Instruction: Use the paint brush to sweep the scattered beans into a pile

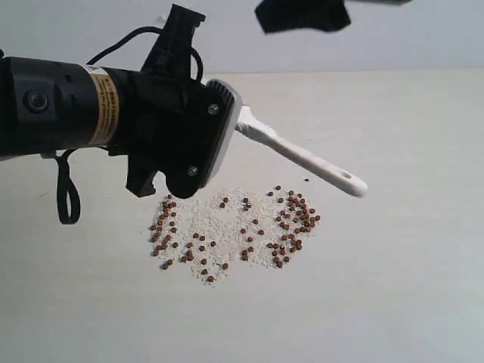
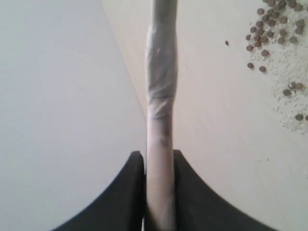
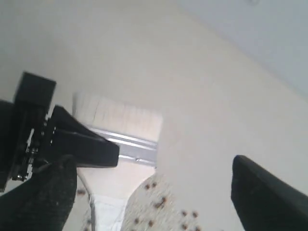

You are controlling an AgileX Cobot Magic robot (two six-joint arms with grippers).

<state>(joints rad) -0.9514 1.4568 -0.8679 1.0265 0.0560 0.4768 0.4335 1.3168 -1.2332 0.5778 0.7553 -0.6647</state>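
Left gripper (image 2: pixel 160 166) clamped on paint brush (image 2: pixel 161 86) handle, well above scattered beans (image 1: pixel 295 219). Right gripper (image 3: pixel 154 187) spread wide, empty. Likely light, rigid handle, soft bristles; best gripped mid-handle.

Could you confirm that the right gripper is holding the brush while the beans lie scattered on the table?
Not quite: the left gripper holds the brush, as the left wrist view shows; the right gripper is open and empty. The beans do lie scattered on the table.
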